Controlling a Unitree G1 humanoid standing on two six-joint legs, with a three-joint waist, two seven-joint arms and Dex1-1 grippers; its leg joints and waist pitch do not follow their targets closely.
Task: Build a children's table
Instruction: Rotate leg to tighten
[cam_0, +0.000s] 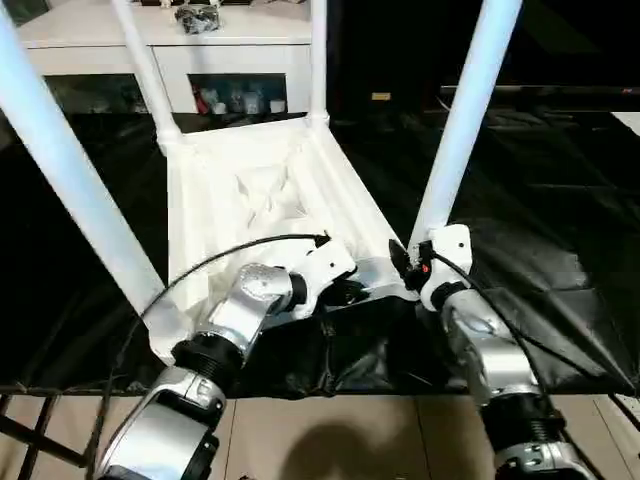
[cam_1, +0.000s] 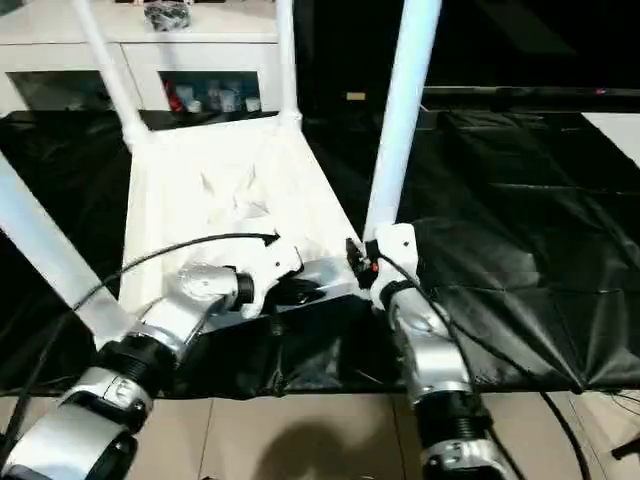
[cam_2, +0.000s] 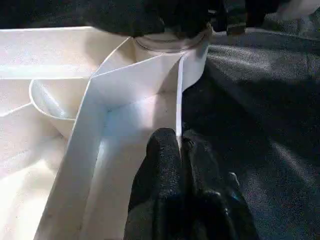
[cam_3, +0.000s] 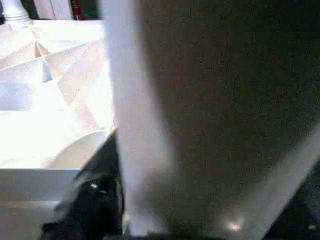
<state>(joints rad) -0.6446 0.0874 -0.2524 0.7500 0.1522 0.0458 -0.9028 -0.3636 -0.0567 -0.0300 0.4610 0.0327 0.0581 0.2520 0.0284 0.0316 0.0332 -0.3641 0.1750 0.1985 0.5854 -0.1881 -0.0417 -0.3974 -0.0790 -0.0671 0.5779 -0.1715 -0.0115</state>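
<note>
The children's table lies upside down on black cloth, its white ribbed top (cam_0: 260, 190) facing up. All of its white legs stand in the corner sockets: near left (cam_0: 70, 190), far left (cam_0: 150, 80), far right (cam_0: 318, 60) and near right (cam_0: 460, 120). My left gripper (cam_2: 178, 137) is shut on the thin rim wall of the top, just beside the near right socket (cam_2: 170, 47). My right gripper (cam_0: 420, 262) holds the near right leg at its base, right above that socket. In the right wrist view this leg (cam_3: 135, 125) runs close past the camera.
Crumpled black cloth (cam_0: 540, 250) covers the work surface, and its front edge hangs over tan floor (cam_0: 350, 440). A white cabinet with glass doors (cam_0: 230, 50) stands behind the table. A dark metal frame (cam_0: 30, 430) sits at the lower left.
</note>
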